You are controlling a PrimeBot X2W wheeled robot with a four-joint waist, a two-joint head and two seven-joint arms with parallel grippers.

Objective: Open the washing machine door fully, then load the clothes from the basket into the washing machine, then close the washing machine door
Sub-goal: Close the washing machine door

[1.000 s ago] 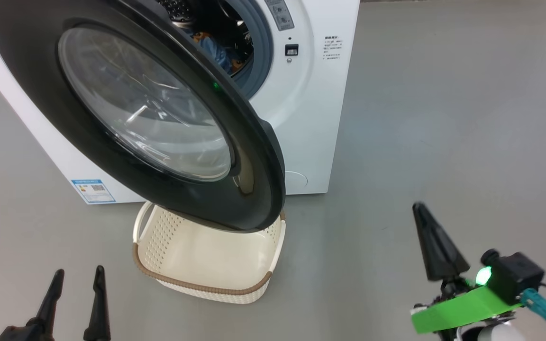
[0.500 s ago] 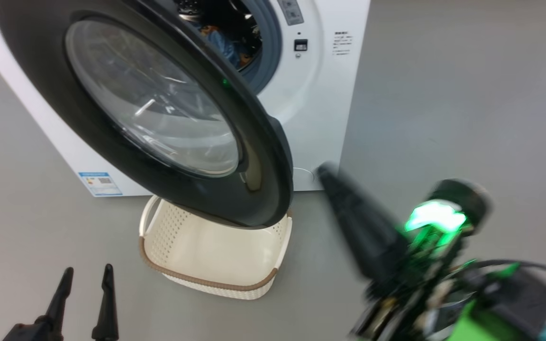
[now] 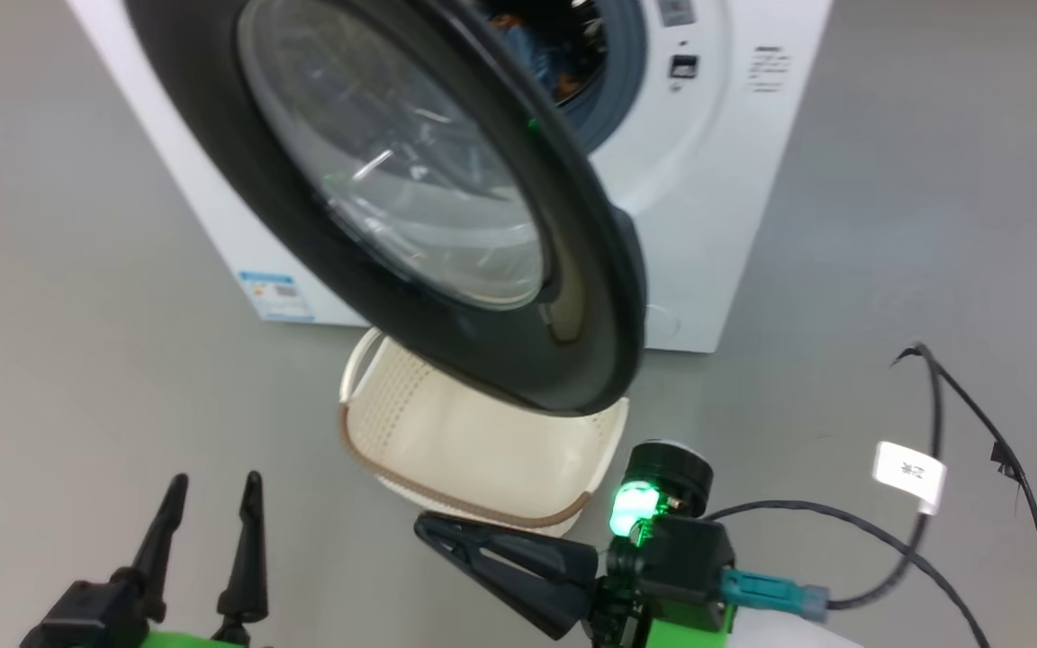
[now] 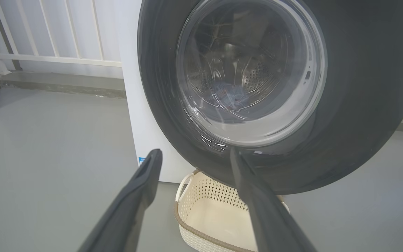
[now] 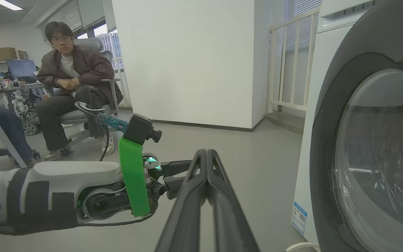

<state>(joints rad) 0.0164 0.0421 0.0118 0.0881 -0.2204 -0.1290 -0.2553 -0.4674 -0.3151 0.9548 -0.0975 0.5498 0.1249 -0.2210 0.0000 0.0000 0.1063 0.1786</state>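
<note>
1. The washing machine door (image 3: 392,198) stands swung open, away from the front of the washing machine (image 3: 707,225). It is a big round door with a wide glossy black rim around a bulging bowl of clear glass.
2. The clothes (image 3: 527,54) lie inside the steel perforated drum, seen as blue fabric with orange-brown spots behind the grey gasket. In the left wrist view they show dimly through the glass (image 4: 231,98).
3. The basket (image 3: 383,423) sits on the grey floor (image 3: 77,360) in front of the machine, under the door's lower edge. It is cream perforated plastic with a brown woven-look rim and a looped handle, and its bare bottom shows.
4. The left hand (image 3: 215,481) has its two dark tapered fingers spread wide and holds nothing, pointing toward the door and the basket.
5. The right hand (image 3: 424,526) has its fingers pressed together on nothing. It points sideways toward the robot's left, in front of the basket's near rim.
6. A blue label sticker (image 3: 271,295) sits low on the machine's smooth white side.
</note>
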